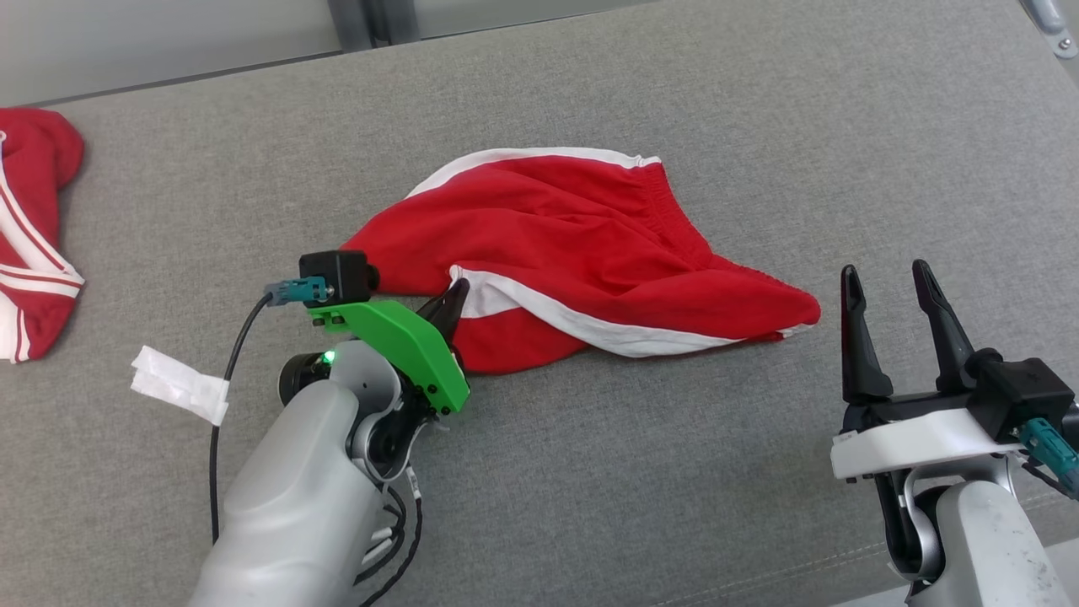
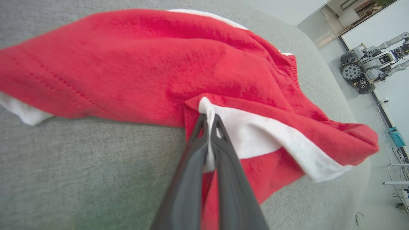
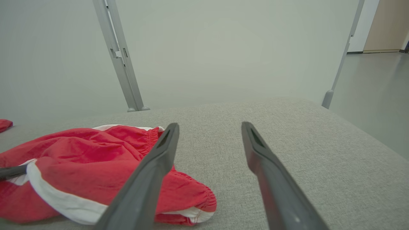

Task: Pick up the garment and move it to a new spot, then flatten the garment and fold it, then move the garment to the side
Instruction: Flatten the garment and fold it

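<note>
Garment (image 1: pixel 590 244), red with white trim, lies crumpled mid-way across the grey cushioned surface (image 1: pixel 641 506). The left gripper (image 1: pixel 453 297) reaches in low from the near left, its fingers pinched together on a white-trimmed fold at the cloth's near left edge; a green mount hides most of them from above. The right gripper (image 1: pixel 883 271) hovers near right, fingers spread, close to the cloth's right tip. Another red piece (image 1: pixel 34 236) is cut off far left.

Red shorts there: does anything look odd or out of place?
The red shorts lie crumpled, one white-trimmed hem folded over where the left pincer pinches it. A white piece of tape is stuck to the left arm's cable nearby.
</note>
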You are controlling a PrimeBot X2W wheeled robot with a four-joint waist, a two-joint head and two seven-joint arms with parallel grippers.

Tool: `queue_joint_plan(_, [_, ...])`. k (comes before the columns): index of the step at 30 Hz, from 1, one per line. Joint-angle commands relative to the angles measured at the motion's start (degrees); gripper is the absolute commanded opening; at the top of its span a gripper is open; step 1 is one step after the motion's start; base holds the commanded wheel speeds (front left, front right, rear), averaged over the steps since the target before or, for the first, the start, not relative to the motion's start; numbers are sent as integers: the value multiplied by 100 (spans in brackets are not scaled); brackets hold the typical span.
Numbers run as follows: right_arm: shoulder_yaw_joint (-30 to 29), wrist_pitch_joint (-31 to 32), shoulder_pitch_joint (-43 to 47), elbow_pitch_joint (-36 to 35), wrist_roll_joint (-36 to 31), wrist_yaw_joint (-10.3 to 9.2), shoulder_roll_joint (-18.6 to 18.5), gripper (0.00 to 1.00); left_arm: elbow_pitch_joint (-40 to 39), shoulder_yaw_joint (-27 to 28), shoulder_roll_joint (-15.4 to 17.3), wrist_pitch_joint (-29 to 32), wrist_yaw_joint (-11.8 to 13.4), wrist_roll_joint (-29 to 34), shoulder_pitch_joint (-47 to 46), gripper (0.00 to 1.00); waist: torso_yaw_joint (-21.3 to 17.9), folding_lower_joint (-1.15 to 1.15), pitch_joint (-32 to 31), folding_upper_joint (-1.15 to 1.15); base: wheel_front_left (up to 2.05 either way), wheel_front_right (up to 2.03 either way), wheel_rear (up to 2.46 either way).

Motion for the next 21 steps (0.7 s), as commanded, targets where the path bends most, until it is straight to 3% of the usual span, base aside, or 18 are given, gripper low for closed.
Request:
queue_joint_plan(1, [-26,-18,-27,-16,9,-2,-5,100,-39,-12,70,-73,-19,-12,-80,0,10,0,-12,0,0,0,0])
queue_joint_plan(9, [-10,-18,134,140,-186,-2,-6,100,-483,76,197,-539,-21,-101,317,0,184,0,-74,0,0,0,0])
queue_joint_plan(21, [449,-18,476,707,-231,-2,-187,100,-1095,365,530,-997,375,-142,994,0,420,0,-100,0,0,0,0])
